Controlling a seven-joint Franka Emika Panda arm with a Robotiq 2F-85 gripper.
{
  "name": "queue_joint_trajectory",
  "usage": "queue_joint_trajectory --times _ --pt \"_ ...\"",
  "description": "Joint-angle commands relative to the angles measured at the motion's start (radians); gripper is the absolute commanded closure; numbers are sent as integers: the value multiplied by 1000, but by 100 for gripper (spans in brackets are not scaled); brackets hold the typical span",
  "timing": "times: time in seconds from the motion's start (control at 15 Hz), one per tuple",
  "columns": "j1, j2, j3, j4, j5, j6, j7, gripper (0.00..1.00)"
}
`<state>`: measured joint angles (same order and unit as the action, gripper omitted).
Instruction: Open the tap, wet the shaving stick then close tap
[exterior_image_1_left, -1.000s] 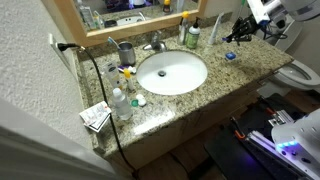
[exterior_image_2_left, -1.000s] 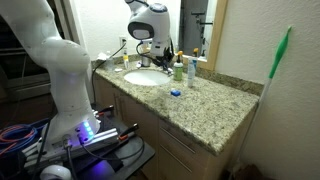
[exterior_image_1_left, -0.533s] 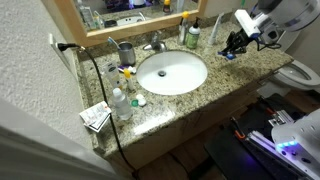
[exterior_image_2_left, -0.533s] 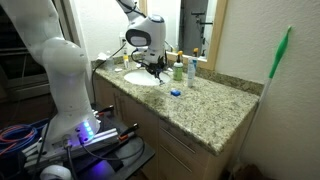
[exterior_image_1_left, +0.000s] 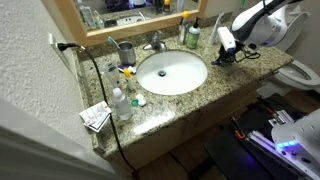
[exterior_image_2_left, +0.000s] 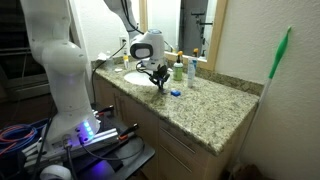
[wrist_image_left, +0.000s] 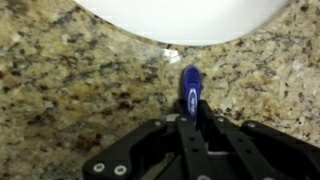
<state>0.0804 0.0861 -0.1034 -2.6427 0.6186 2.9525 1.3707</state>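
1. The countertop (wrist_image_left: 70, 90) is granite, speckled in beige, brown and black.
2. The sink basin (wrist_image_left: 180, 15), at 12 o'clock in the wrist view, is plain white.
3. The shaving stick (wrist_image_left: 190, 88) has a deep blue head.
4. The gripper (wrist_image_left: 190, 122), at 6 o'clock in that view, is matt black.
5. The tap (exterior_image_1_left: 155, 44) is shiny silver.
6. The bottle (exterior_image_1_left: 193, 36), at 3 o'clock from the tap, is green and white.
7. The cup (exterior_image_1_left: 127, 52), at 9 o'clock from the tap, is grey.
8. The arm (exterior_image_2_left: 50, 60) is white.
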Motion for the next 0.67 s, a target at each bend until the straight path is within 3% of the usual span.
queue_joint_trajectory --times 0.0,0.13,0.2,0.27,0.4,0.6 --pt "-27 53 22 38 -44 22 76 60" --pt "-8 -14 16 47 2 -84 46 47" --pt "-35 -56 42 39 -27 -136 63 39" --pt "-10 -110 -3 18 -67 -201 69 33" --pt "-14 -191 -23 2 -204 -295 165 19" --pt "-91 -326 36 3 -398 -359 332 1"
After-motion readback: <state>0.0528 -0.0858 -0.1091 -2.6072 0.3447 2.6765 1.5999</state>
